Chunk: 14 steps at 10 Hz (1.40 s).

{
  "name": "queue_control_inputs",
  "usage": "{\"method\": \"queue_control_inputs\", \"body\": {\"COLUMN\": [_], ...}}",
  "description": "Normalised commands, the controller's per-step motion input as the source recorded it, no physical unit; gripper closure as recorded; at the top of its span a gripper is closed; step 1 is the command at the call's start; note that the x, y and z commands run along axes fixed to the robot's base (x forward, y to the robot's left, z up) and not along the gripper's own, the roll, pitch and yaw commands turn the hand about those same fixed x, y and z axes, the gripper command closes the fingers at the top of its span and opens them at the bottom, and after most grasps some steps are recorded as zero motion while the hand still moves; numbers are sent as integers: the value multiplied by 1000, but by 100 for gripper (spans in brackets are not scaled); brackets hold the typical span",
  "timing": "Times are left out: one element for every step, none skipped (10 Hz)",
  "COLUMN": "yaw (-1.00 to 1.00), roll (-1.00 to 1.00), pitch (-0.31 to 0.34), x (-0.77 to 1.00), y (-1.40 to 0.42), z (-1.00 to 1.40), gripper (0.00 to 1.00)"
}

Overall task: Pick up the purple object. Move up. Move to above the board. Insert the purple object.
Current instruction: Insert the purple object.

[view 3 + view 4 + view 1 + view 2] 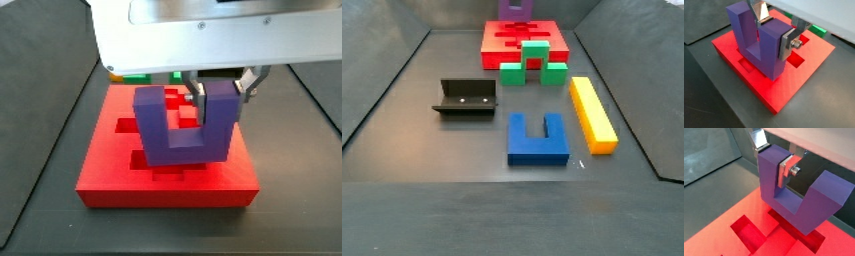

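Now the claw [777,31] is clamped on one prong of the purple object [757,42], upright over the board [807,62] at the counter's far edge. Lower straight, base bar matched to the cut-out [751,232], no tilt.

purple object [515,8]: cut off by the frame's upper edge in a side view
gripper [218,90]: body cropped, its fingers [250,80] and part of the body show
board [724,230]: cropped in a wrist view

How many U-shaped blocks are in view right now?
2: the purple object clamped in the gripper over the board; a blue block on the floor. Others may be hidden.
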Motion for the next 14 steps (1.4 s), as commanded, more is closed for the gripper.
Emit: {"method": "queue_control_inputs", "body": {"yaw": [0,0,0,29,23,23,14,0,0,0,0,0,74,91], "roll": [0,0,-21,-23,0,0,0,0,-47,-73,-83,-54,0,14], "pitch": [0,0,-11,-26,-17,-14,-9,-13,-26,-36,-44,-27,0,0], "x": [-197,-160,-114,0,-23,-37,-40,-114,-254,-286,-251,-51,143,211], "y": [80,51,9,0,0,0,0,0,0,0,0,0,0,0], "z": [-157,-157,-157,-169,-206,-231,-240,-254,-177,-131,-166,-186,-403,-611], "gripper": [100,100,100,100,100,100,100,100,100,100,100,100,100,100]}}
